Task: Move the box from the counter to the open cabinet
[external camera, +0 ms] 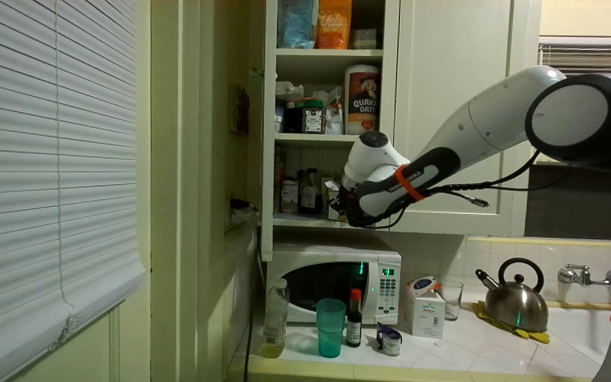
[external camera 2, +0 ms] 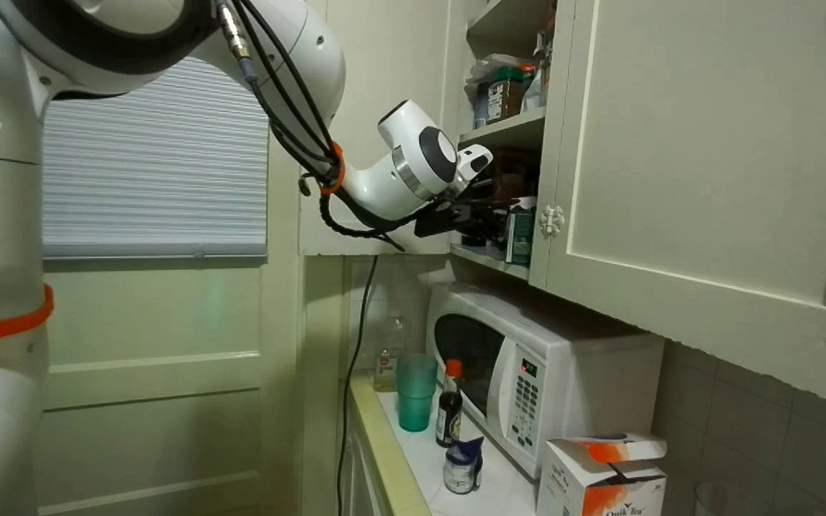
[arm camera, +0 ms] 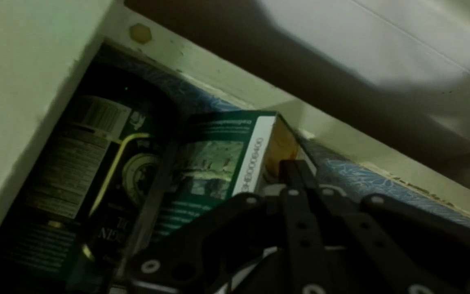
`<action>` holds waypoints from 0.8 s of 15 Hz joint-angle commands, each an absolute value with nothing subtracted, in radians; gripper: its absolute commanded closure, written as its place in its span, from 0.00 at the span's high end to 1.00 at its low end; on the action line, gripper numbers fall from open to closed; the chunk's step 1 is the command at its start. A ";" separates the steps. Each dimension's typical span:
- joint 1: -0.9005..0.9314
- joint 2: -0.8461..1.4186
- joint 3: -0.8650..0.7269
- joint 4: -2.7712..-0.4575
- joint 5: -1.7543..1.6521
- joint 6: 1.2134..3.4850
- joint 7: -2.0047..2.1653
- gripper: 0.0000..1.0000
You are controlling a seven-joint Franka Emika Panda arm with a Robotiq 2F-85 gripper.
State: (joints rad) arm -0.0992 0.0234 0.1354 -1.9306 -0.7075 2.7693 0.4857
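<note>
The box (arm camera: 222,163) sits in the cabinet (external camera: 391,63), near right on the low shelf (external camera: 305,222); transfer appears complete. The gripper (arm camera: 299,167) is fully closed, holding nothing, just beside the box. Withdrawal apparently remains.

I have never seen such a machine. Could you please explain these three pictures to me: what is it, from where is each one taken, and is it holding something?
The machine is a jointed white robot arm. Two pictures come from cameras standing outside it; the dark close-up comes from a camera on its wrist. On the counter stand a microwave, a teal cup, a red-capped bottle, a tea carton and more. The arm reaches into the open cabinet, where its claw is shut; I see nothing held in it. The box, green on one side, is on the shelf close by; whether the claw touches it, I cannot tell.
</note>
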 commanded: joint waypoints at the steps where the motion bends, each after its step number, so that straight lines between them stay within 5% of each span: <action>1: -0.093 0.099 0.128 -1.850 -0.843 2.768 0.601 0.00; 12: -0.061 0.169 0.098 -1.747 -1.228 2.682 0.931 0.00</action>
